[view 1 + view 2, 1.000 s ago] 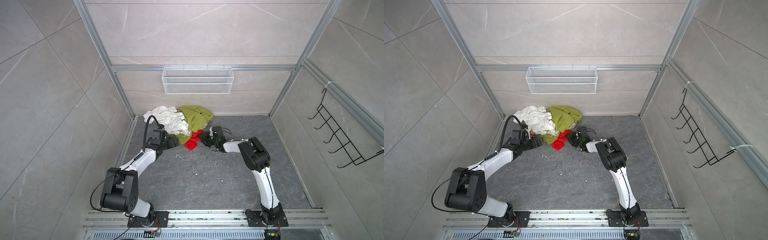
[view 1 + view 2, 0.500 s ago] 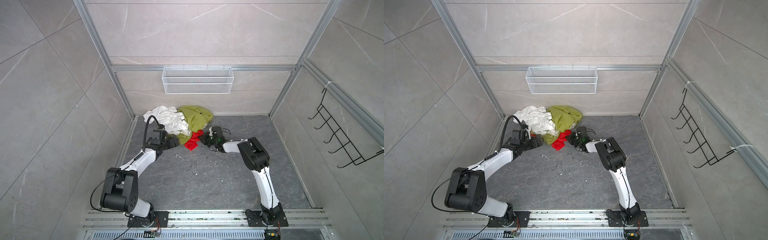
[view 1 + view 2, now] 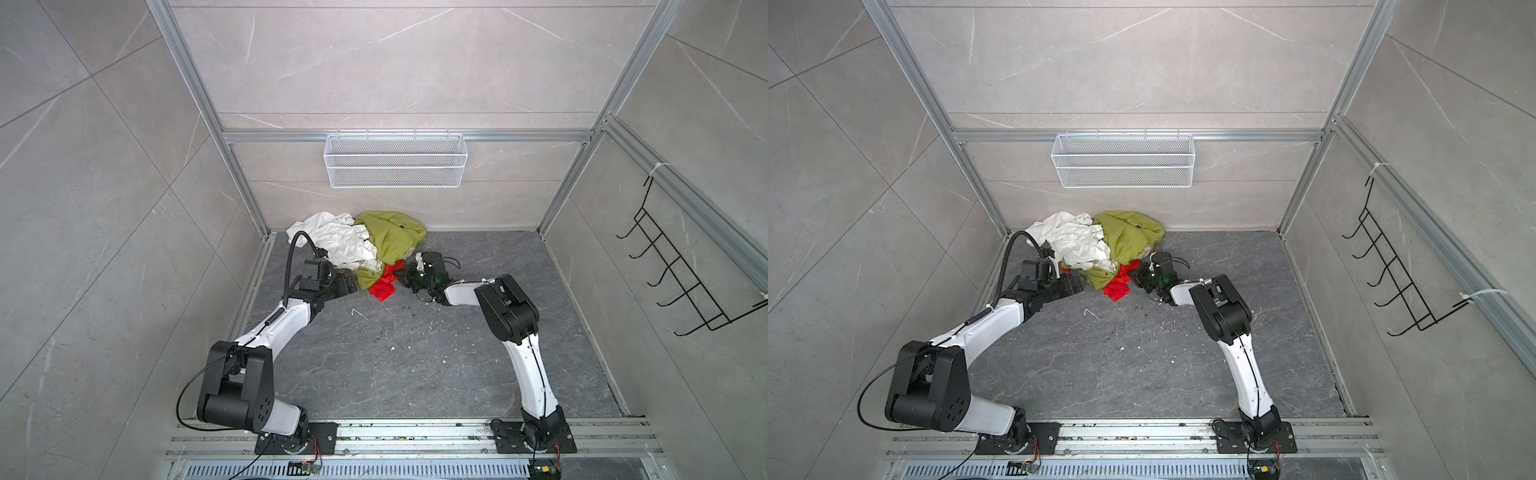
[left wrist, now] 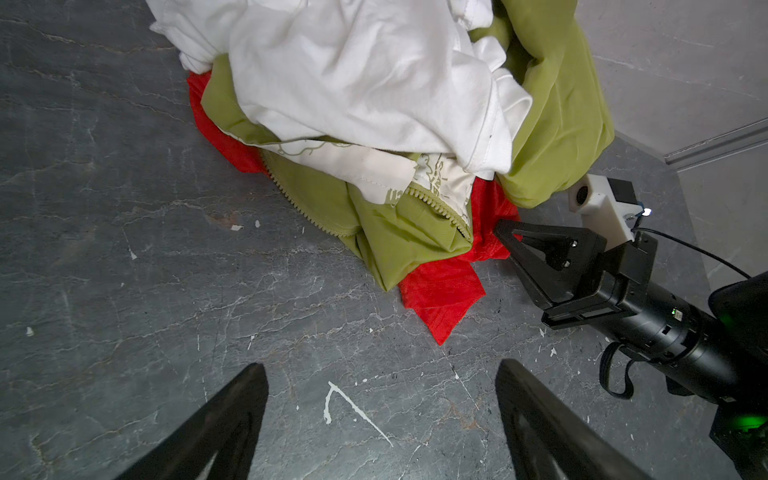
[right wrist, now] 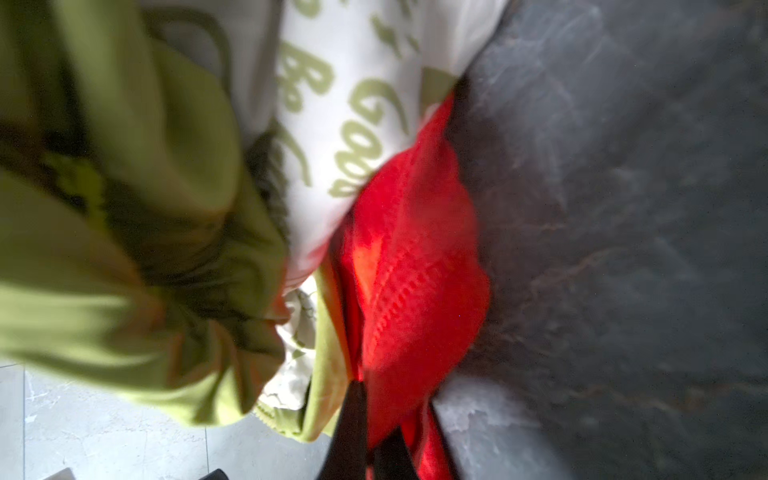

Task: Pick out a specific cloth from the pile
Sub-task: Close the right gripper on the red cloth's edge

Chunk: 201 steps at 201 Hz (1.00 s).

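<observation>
The dark grey stone floor carries the pile, which lies against the back wall in both top views. The olive-green cloth and the white cloth form the upper layers. A cream printed fabric shows between them. The red cloth lies underneath, with one corner protruding onto the floor at the front. The right gripper is closed on an edge of the red cloth. The left gripper is open and empty, just beside the pile.
</observation>
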{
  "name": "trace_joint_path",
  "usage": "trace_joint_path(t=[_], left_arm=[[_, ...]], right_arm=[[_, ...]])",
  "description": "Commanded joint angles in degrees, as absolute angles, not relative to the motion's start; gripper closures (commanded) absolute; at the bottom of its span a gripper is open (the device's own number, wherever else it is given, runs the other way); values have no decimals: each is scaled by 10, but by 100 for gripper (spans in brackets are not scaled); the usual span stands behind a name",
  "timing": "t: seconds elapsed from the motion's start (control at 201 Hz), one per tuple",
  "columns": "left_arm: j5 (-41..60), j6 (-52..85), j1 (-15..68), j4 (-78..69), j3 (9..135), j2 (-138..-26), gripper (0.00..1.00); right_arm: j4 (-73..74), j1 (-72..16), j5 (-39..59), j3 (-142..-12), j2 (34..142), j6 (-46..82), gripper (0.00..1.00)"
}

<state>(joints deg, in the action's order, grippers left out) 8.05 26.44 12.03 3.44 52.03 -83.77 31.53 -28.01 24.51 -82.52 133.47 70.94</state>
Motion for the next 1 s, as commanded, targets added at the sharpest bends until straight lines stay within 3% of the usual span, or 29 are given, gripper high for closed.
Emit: trace_joint_path(t=[0.0, 0.996], left_arm=[[86, 274, 124, 26, 520, -822, 11], [77, 272, 124, 29, 519, -798, 11]], right_arm=[[312, -288, 250, -836, 1290, 689, 100], [209, -301, 242, -891, 1202, 575, 100]])
